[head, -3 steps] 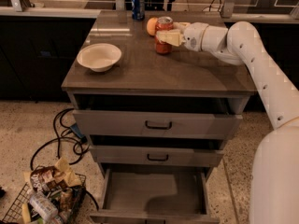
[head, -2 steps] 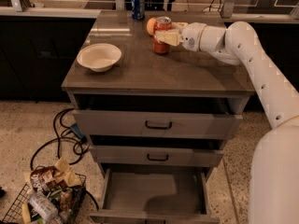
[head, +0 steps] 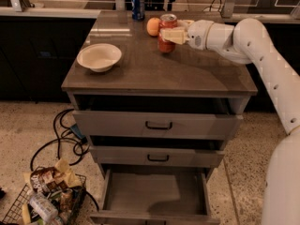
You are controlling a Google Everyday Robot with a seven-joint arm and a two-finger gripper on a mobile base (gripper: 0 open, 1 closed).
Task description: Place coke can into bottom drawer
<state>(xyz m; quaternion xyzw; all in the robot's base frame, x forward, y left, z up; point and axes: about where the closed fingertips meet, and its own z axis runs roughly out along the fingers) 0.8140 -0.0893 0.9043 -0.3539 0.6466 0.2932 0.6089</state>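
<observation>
The red coke can (head: 166,42) with a silver top is held slightly above the grey cabinet top (head: 154,69), near its middle. My gripper (head: 171,33) comes in from the right on a white arm and is shut on the coke can, one pale finger (head: 174,35) across its front. The bottom drawer (head: 154,193) is pulled out below, a shallow grey tray with nothing in it. The two upper drawers with black handles are slightly open.
An orange fruit (head: 153,26) lies just left of the can. A blue soda can (head: 137,4) stands at the back edge. A white bowl (head: 99,56) sits on the left of the top. Cables and a wire basket of snacks (head: 44,198) are on the floor left.
The coke can in my gripper has risen slightly off the cabinet top. Nothing else has moved.
</observation>
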